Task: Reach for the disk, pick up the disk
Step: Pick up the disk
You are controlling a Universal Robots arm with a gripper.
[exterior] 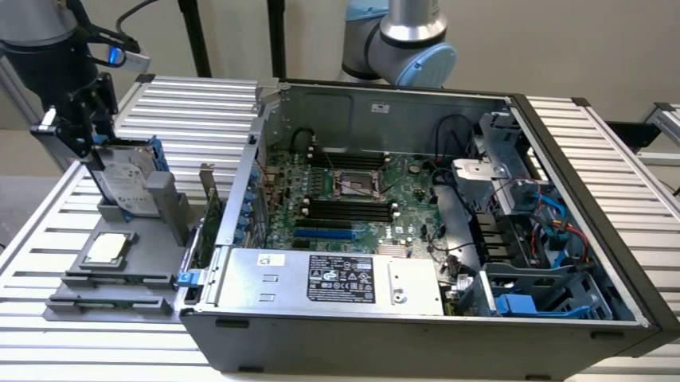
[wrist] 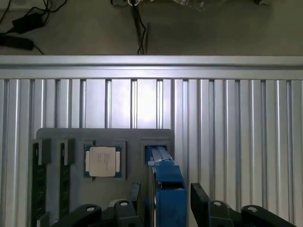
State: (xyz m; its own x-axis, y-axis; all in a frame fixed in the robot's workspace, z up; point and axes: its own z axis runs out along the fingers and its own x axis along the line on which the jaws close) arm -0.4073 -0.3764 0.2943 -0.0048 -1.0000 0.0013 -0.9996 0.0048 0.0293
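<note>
While upright, disk [wrist: 168,187] inside spread gripper [wrist: 166,194].

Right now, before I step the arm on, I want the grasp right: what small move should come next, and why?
Probably close the gripper on the disk. In the wrist view its fingers flank the blue caddy with gaps on both sides, so nothing is gripped yet. The disk stands upright in its grey holder between them.
</note>
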